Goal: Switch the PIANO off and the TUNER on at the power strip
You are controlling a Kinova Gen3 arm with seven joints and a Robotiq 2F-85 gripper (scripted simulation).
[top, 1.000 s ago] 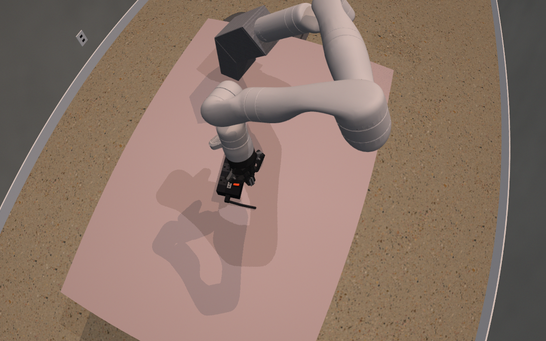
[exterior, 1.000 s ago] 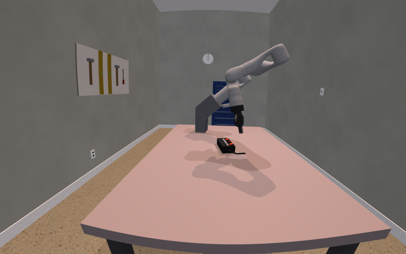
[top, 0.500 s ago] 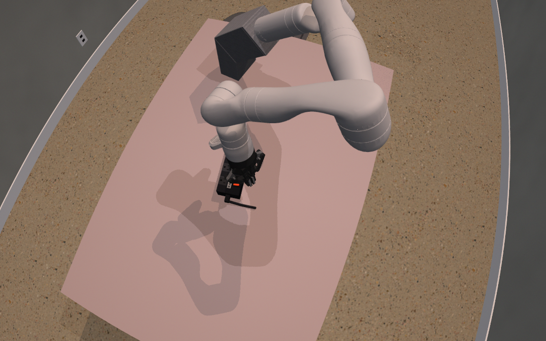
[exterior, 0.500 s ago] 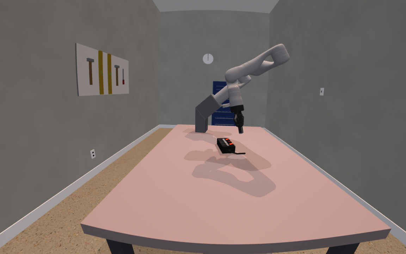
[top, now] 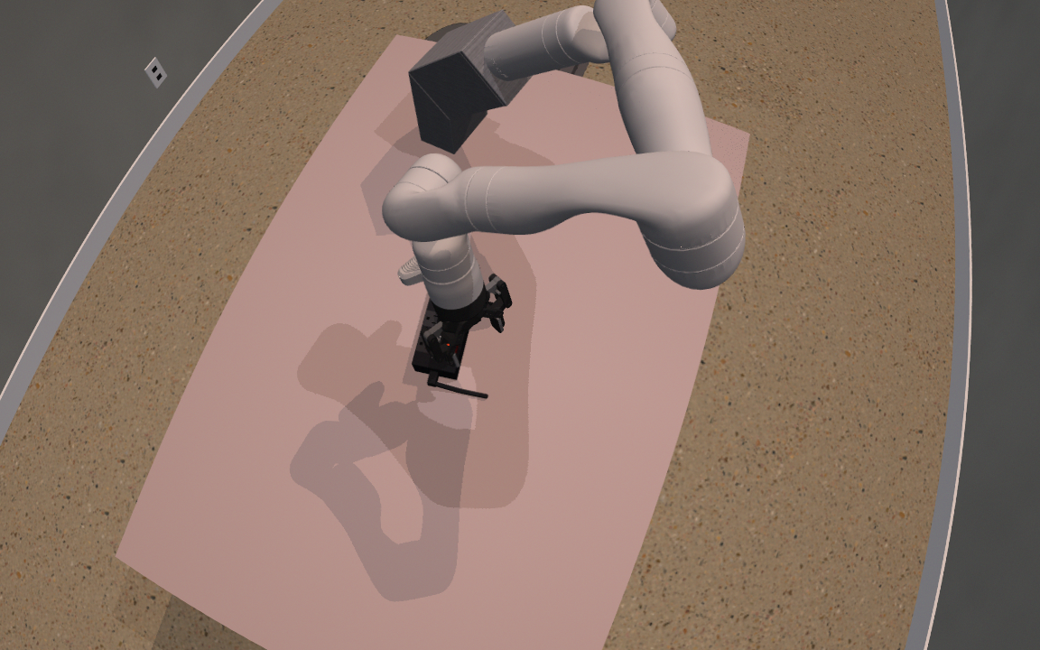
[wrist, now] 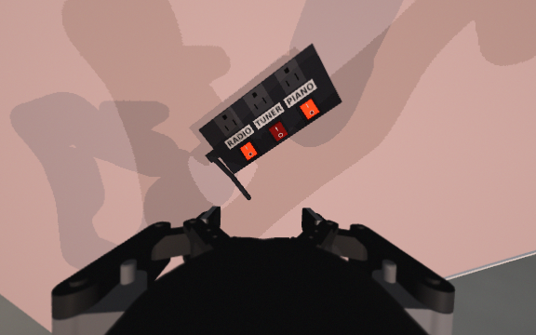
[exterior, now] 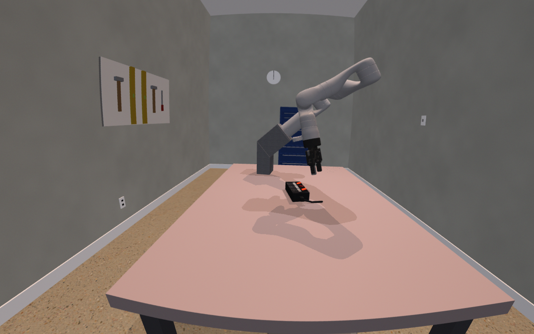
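- Pink table (exterior: 227,266), grey room; power strip (wrist: 268,109) lies flat, below the gripper (wrist: 261,219).
- Fingers spread wide, holding nothing.
- Nothing toggled yet; next, probably press PIANO switch (wrist: 310,109).

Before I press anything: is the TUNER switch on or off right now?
Off. In the wrist view the TUNER switch is dark red, while the RADIO switch and PIANO switch glow bright orange.
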